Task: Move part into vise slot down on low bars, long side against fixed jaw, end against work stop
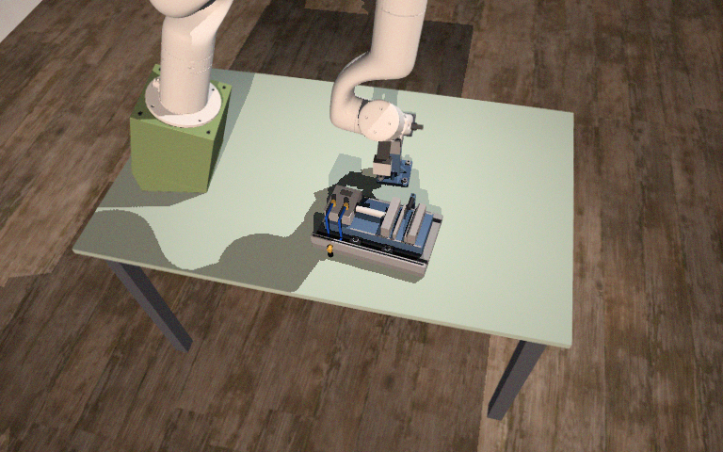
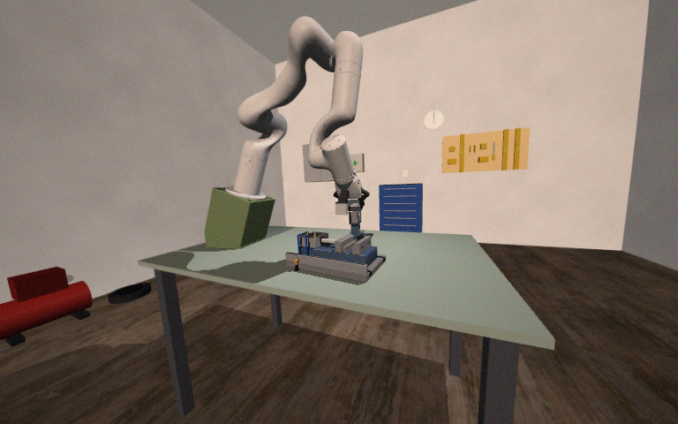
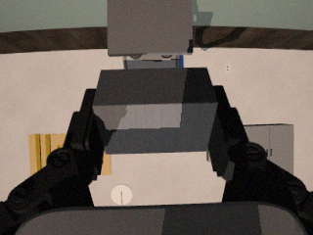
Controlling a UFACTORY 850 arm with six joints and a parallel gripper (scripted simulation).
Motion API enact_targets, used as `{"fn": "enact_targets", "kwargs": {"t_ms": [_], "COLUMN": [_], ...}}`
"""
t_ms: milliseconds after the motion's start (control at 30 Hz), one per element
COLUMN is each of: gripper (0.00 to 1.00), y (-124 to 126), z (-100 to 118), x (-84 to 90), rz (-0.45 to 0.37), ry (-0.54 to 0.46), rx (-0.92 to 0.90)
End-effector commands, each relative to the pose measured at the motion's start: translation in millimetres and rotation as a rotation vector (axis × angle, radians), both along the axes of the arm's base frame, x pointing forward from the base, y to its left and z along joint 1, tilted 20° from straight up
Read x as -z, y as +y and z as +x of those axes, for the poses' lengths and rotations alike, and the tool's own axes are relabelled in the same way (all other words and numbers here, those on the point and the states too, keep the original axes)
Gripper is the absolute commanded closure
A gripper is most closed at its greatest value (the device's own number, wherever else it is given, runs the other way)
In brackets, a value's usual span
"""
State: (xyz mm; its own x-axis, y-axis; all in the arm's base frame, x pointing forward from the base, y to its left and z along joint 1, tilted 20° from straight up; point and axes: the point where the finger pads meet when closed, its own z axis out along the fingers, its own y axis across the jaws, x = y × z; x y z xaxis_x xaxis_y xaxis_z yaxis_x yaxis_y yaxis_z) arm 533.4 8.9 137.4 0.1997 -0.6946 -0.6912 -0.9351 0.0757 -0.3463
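One tool (image 3: 156, 132) is clamped on the part (image 3: 149, 7) above the V-block (image 1: 395, 173); tilted release could tip it; a slot-up regrasp would ruin seating in the vise (image 1: 383, 226).

Red tank (image 2: 42, 305), black tyre (image 2: 129, 292), wall clock (image 2: 433, 118)
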Motion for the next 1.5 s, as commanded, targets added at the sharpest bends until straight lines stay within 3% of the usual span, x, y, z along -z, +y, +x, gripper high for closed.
{"fn": "enact_targets", "kwargs": {"t_ms": [0, 1467], "gripper": [1.00, 1.00], "y": [-0.3, -1.3], "z": [-1.9, -27.3], "x": [-6.7, -75.0], "rz": [0.000, 0.000], "ry": [-0.001, -0.001], "rx": [0.000, 0.000]}}
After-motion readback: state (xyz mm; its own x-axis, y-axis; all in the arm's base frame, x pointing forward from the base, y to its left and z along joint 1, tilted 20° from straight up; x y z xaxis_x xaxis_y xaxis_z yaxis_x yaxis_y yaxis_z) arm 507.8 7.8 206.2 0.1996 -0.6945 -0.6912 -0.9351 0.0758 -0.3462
